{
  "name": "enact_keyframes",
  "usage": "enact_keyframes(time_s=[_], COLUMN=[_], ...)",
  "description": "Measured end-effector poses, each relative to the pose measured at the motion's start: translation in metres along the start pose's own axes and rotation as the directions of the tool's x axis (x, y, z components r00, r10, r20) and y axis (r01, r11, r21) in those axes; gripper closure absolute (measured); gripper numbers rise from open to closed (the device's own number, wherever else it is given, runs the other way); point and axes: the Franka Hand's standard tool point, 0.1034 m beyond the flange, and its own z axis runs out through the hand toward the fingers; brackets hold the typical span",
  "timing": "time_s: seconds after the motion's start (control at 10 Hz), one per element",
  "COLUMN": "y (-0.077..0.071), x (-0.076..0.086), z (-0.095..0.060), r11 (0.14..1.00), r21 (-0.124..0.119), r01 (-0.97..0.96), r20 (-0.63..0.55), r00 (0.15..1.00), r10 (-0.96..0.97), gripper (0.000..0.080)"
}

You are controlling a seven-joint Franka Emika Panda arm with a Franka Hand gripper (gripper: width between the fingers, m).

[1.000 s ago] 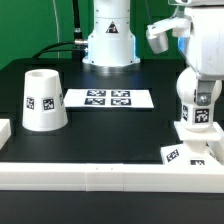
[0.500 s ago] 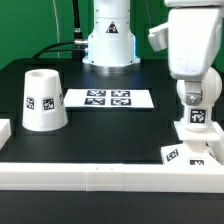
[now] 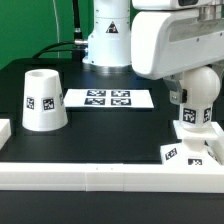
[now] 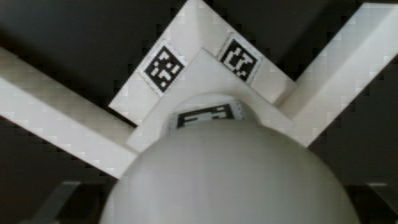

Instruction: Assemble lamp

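Now the arm (image 3: 172, 40) fills the upper right of the exterior view. It takes up far more of the frame than half a second ago, having turned in place above the bulb (image 3: 198, 98). The bulb has turned with the gripper and stands upright on the base (image 3: 180, 151) at the lower right, close to the white border rail (image 3: 100, 178). The shade (image 3: 44, 100) sits mouth-up at the left of the black worktop (image 3: 110, 135), well apart from them. The marker board (image 3: 108, 99) lies at the centre, and neither it nor the shade has shifted. From the wrist view the bulb's rounded top looms large and blurred, with the tagged base beyond it. The jaws are held apart by the bulb between them.
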Motion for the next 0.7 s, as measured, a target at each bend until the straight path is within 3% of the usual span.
enact_keyframes(time_s=[0.6,0.7], y=[-0.0014,0.0006], x=[0.0002,-0.0015], z=[0.0004,0.0002], r11=[0.937,0.87], r21=[0.004,0.033], r01=[-0.349,-0.492], r20=[0.001,0.002], r00=[0.937,0.87], r10=[0.349,0.492], gripper=[0.022,0.022])
